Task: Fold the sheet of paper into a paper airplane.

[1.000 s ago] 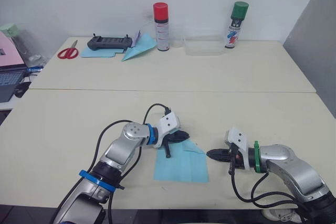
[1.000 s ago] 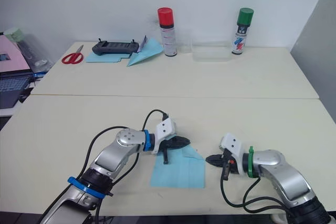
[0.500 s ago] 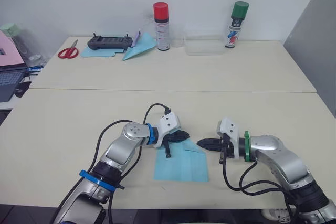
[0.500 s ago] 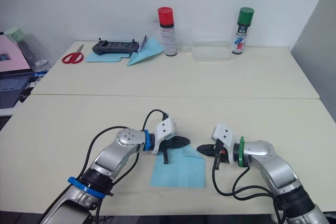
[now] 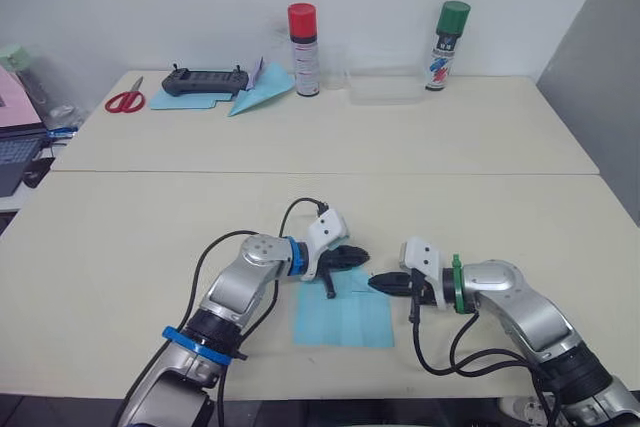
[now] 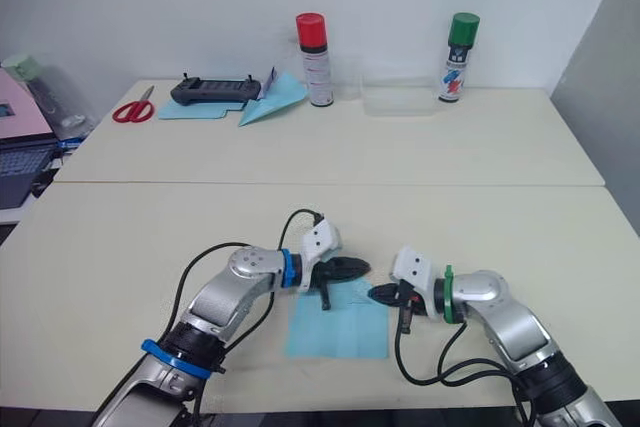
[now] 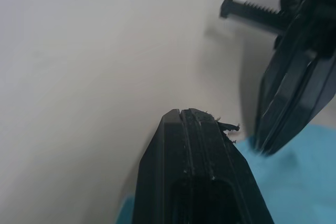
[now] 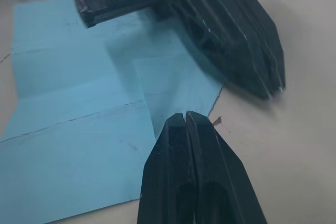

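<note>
The sheet of paper (image 5: 343, 313) is lying flat on the surface (image 5: 120, 237), its folded far-right corner now reached by the right gripper. The left gripper (image 5: 362, 254), fingers closed and empty, is lifting away from that corner; the right gripper (image 5: 374, 285), likewise closed and empty, is pointing at it from the paper's right edge.

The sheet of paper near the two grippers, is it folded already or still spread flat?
Partly folded. The sheet of paper lies mostly flat with crease lines, and one corner near the left gripper is turned over as a flap.
</note>
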